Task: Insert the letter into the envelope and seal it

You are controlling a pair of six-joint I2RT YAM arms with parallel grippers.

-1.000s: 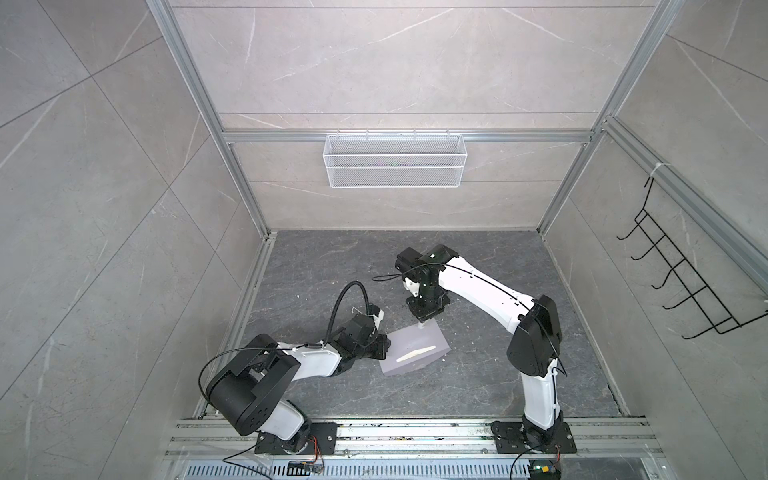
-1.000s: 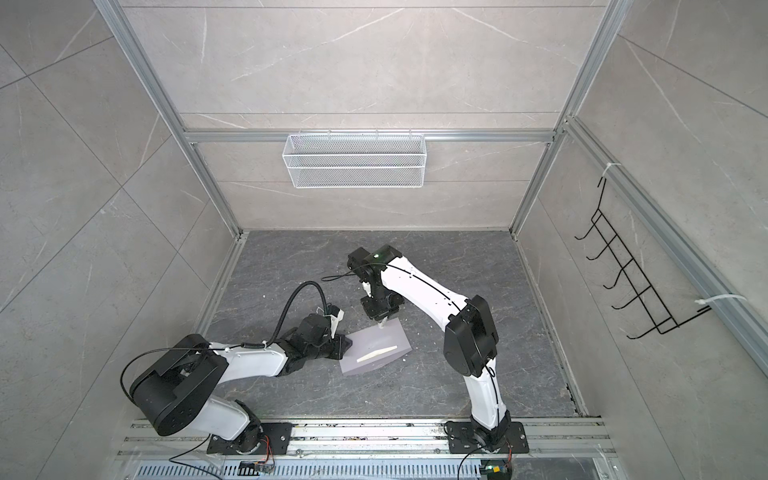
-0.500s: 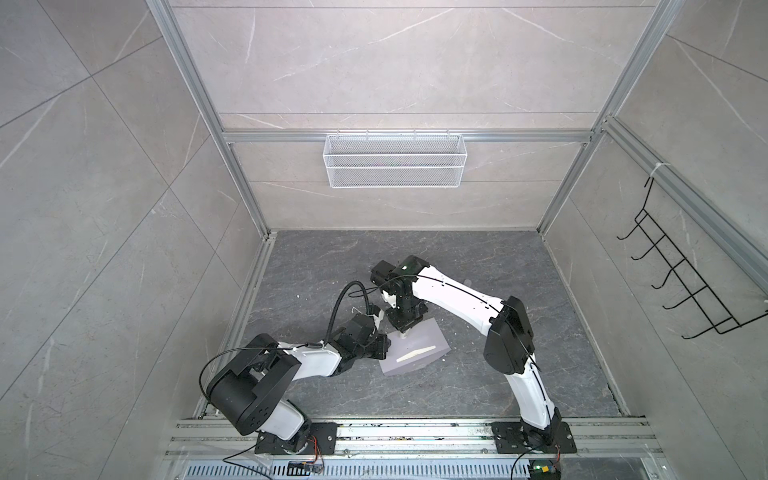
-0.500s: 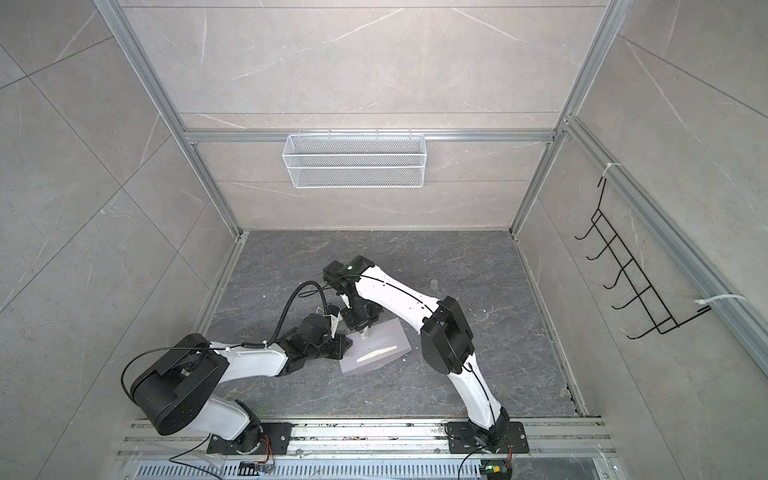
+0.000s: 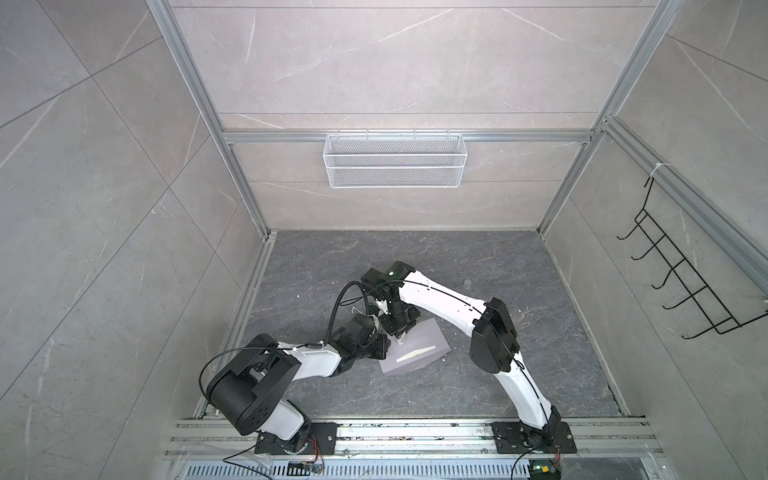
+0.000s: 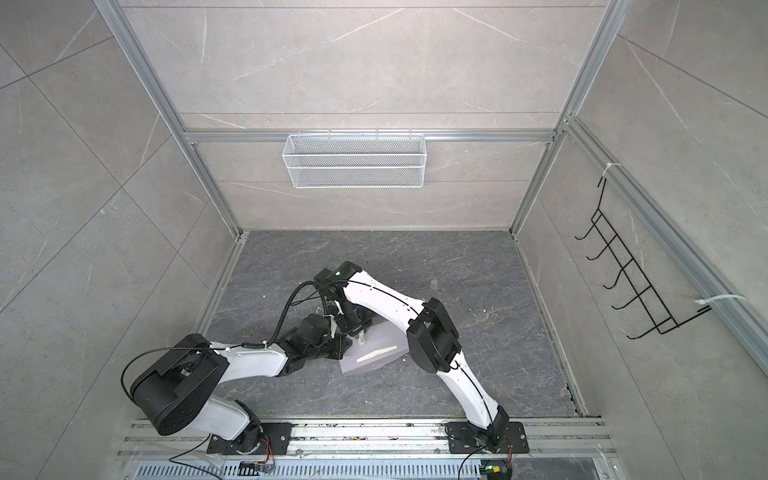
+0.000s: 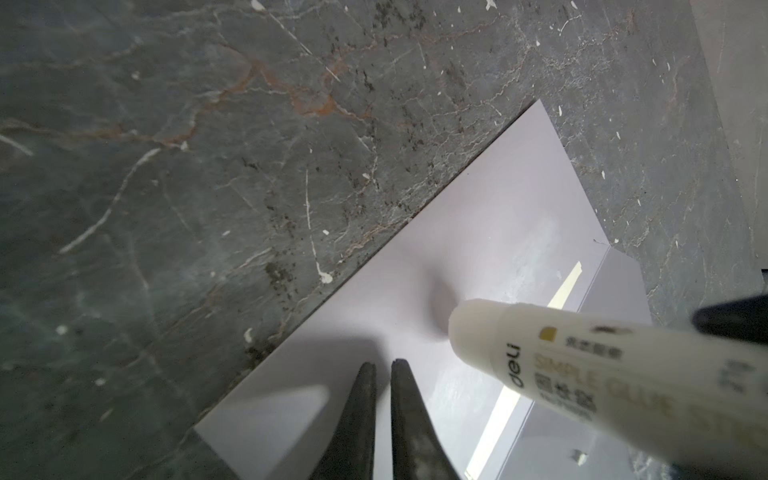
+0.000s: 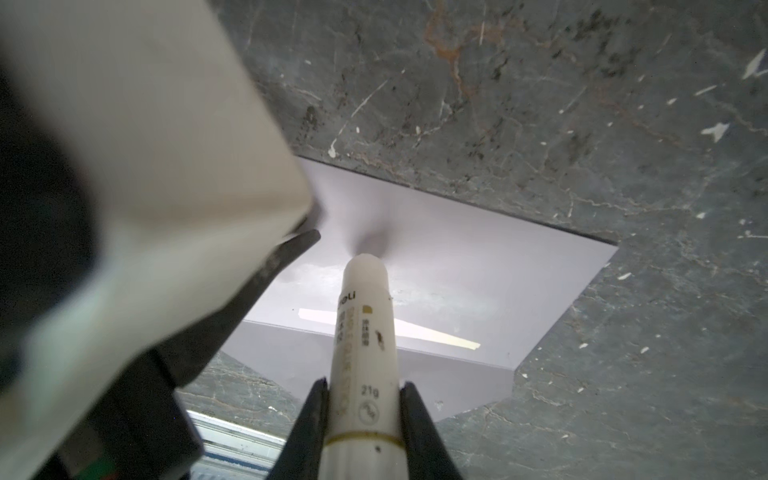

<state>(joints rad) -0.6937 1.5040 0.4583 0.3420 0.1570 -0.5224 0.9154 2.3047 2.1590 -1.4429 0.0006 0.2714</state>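
1. Pressing down nearest the front, the left gripper (image 7: 383,365) has its jaws almost together with nothing between them. The dark tapered tips rest on the body of the envelope (image 7: 457,249), apparently to pin it.
2. Just beside it, the right gripper (image 8: 365,384) has its jaws clamped on the barrel of a glue stick (image 8: 365,316), a smooth white plastic tube with a printed label. The rounded, waxy tip either touches the envelope's body or sits just above it; I cannot tell which.
3. The envelope lies flat on the tabletop (image 7: 208,166) between the two arms, flap open. It is matte, pale lavender paper with crisp straight edges and a sharp fold line. A faint glossy smear on the body looks like glue already spread.
4. A thin cream strip (image 8: 436,336) shows at the mouth of the pocket. It is probably the edge of the letter tucked inside, though too little shows to be sure. Neither top view shows a loose sheet anywhere else.
5. Judged from this, the letter is in and the gluing is under way. What remains is to finish the glue, fold the flap over and press it shut.
6. The tabletop is a dark grey, marble-like slab with rust-coloured veins and white flecks.
7. Farthest back, a white wire-mesh basket (image 5: 395,166) hangs on the rear wall, and a black wire hook rack (image 5: 685,291) hangs on the side wall.
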